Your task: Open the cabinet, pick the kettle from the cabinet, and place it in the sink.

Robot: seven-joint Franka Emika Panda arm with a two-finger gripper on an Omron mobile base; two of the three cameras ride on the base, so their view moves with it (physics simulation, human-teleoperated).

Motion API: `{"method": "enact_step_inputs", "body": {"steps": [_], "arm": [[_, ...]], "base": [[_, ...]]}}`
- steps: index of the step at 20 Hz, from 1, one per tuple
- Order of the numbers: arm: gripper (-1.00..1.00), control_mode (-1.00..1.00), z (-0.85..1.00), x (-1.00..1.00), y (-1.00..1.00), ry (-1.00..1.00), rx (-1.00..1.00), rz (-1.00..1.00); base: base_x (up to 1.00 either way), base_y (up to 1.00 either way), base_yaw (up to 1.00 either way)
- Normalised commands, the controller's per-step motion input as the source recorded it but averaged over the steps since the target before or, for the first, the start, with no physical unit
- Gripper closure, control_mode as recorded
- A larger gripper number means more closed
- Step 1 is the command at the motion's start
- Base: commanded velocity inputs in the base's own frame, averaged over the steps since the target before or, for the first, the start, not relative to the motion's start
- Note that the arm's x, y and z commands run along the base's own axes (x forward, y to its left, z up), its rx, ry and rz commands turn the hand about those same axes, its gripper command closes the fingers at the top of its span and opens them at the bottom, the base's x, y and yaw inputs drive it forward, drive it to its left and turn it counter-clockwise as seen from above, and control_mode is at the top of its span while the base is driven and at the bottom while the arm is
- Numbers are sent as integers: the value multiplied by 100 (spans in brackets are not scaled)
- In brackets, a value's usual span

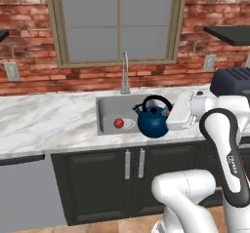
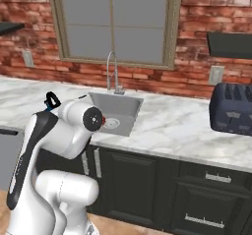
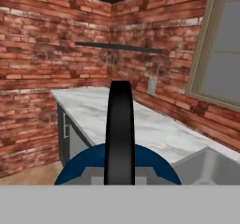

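Left to right in the left base view: white marble counter (image 1: 44,120), then rectangular grey steel sink (image 1: 108,105) with thin chrome faucet (image 1: 125,73) behind and small red ball (image 1: 118,124) inside. Hanging over the sink's right part, round dark-blue kettle (image 1: 153,121) with black arched handle (image 3: 119,129). Just right, hand (image 1: 172,112) pinched on that handle. Far right, dark toaster (image 2: 231,108) on the counter.
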Motion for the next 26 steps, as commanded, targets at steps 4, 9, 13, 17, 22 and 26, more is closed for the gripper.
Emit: {"method": "enact_step_inputs", "body": {"steps": [4, 9, 13, 17, 22, 26], "arm": [[100, 100, 0, 0, 0, 0, 0, 0], [100, 100, 0, 0, 0, 0, 0, 0], [100, 100, 0, 0, 0, 0, 0, 0], [100, 100, 0, 0, 0, 0, 0, 0], [100, 100, 0, 0, 0, 0, 0, 0], [100, 100, 0, 0, 0, 0, 0, 0]], "base": [[42, -41, 0], [12, -49, 0], [6, -44, -8], [48, -21, -6], [44, -21, -1], [29, -12, 0]]}}
